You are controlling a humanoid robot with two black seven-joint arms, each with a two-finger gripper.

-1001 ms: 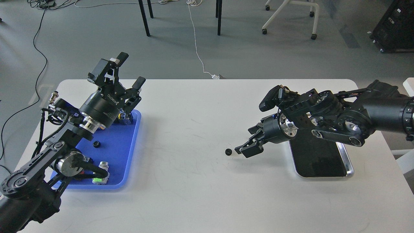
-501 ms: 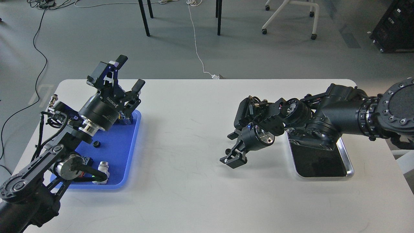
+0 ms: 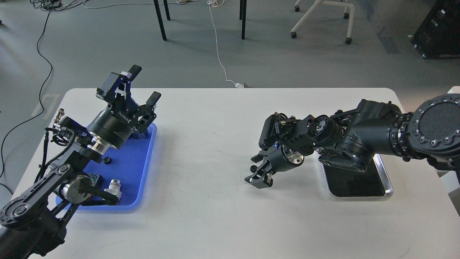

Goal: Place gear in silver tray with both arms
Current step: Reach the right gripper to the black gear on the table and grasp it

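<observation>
1. Right gripper (image 3: 256, 175) sits low over the table (image 3: 215, 151), left of the silver tray (image 3: 386, 180), its fingers set well apart either side of the small black gear (image 3: 253, 168); contact is unclear.
2. Step in hand, I judge: grasping; next comes pinching firmly and carrying it right into that shiny, dark-bottomed tray.
3. Left gripper (image 3: 143, 84) hangs wide, empty, far left of that tray, over a blue plastic tray (image 3: 143, 169).

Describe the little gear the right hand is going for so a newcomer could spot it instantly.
Start at the silver tray on the white table's right side, then look left past the right hand. The gear is a tiny black toothed wheel lying between its fingers. A second small black wheel lies in the blue tray.
</observation>
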